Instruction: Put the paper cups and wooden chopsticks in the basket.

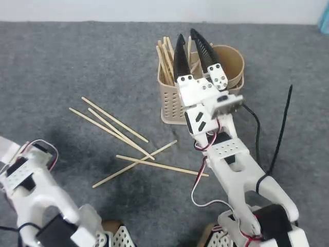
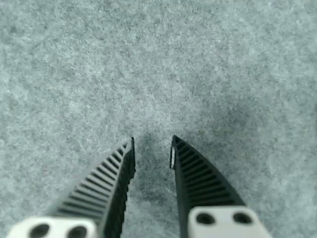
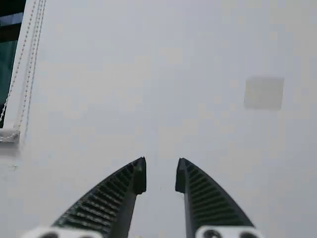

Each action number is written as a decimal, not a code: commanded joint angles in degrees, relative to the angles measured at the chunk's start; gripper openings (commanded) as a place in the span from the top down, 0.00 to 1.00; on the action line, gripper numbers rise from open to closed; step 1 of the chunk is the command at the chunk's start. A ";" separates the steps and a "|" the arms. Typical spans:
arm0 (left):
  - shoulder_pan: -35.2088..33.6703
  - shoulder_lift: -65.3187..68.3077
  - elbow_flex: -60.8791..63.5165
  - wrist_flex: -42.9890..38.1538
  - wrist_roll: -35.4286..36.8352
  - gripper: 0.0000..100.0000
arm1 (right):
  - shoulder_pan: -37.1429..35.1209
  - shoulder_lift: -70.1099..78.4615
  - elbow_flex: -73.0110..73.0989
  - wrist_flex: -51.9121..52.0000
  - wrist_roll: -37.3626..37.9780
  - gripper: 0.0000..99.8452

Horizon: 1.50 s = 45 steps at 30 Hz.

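A beige slotted basket [image 1: 172, 105] stands at the back of the grey carpet. It holds several wooden chopsticks [image 1: 165, 59] upright and a brown paper cup [image 1: 231, 62]. Several more chopsticks [image 1: 115, 126] lie scattered on the carpet in front of the basket and to its left. My right gripper [image 1: 186, 33] hangs above the basket, open and holding nothing. In the right wrist view the same gripper [image 3: 160, 171] faces a white wall. My left gripper [image 2: 152, 144] is open over bare carpet, and its arm [image 1: 25, 175] sits at the near left.
A black cable [image 1: 280, 134] runs along the right arm's side. A white wall [image 3: 198, 74] rises behind the table, with a blind cord [image 3: 20, 74] at one side. Bare carpet [image 1: 61, 62] spreads at the far left.
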 commanded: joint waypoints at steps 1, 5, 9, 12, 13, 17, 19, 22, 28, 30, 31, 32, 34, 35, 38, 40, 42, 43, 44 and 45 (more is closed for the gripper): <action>0.53 -0.18 -1.63 -1.32 -0.44 0.89 | 0.84 -2.77 -7.82 7.52 -1.58 0.89; 0.53 -0.18 -1.63 -1.32 -0.44 0.89 | 0.40 -10.15 -14.77 22.90 -2.73 0.89; 0.53 -0.18 -1.63 -1.32 -0.44 0.89 | 0.84 -22.46 -21.45 48.04 -11.43 0.89; 0.53 -0.18 -1.63 -1.32 -0.44 0.89 | 0.31 -31.69 -27.25 72.66 -14.59 0.90; 0.53 -0.18 -1.63 -1.32 -0.44 0.89 | -0.66 -33.89 -28.84 80.04 -14.33 0.90; 0.53 -0.18 -1.63 -1.32 -0.44 0.89 | -10.68 -37.14 -30.51 98.59 -10.73 0.90; 0.53 -0.18 -1.63 -1.32 -0.44 0.89 | -15.78 -36.70 -28.48 103.08 -8.00 0.90; 0.44 -0.18 -1.63 -1.23 -0.44 0.89 | -21.32 -35.65 -21.98 103.96 -5.71 0.90; 0.26 -0.18 -1.63 -1.23 -0.44 0.89 | -28.70 -29.14 -7.82 98.68 0.35 0.90; 0.26 -0.18 -1.63 -1.23 -0.44 0.89 | -30.64 -25.27 -4.57 95.78 3.34 0.90; 0.26 -0.18 -1.63 -1.23 -0.44 0.89 | -31.25 -23.08 -3.87 94.99 4.92 0.90; 0.26 -0.18 -1.63 -1.23 -0.44 0.89 | -31.69 -20.62 -3.78 94.64 6.07 0.90; 0.26 -0.18 -1.63 -1.14 -0.44 0.89 | -31.96 -15.60 -4.04 93.85 7.38 0.90; 0.26 -0.18 -1.63 -1.14 -0.44 0.89 | -32.04 -13.14 -4.57 93.41 7.38 0.90; 0.26 -0.18 -1.63 -1.14 -0.44 0.89 | -32.04 -4.97 -7.03 92.70 7.56 0.90; 0.18 -0.18 -1.63 -1.14 -0.44 0.89 | -32.04 0.31 -9.93 92.88 7.56 0.90; 0.18 -0.18 -1.63 -1.14 -0.44 0.89 | -32.13 5.49 -12.75 92.97 7.56 0.90; 0.18 -0.18 -1.63 -1.14 -0.44 0.89 | -32.13 7.78 -13.89 92.88 7.65 0.90; 0.18 -0.18 -1.63 -1.14 -0.44 0.89 | -32.13 10.07 -15.21 92.88 7.65 0.90; 0.18 -0.18 -1.63 -1.14 -0.44 0.89 | -32.13 12.09 -16.53 92.88 7.65 0.90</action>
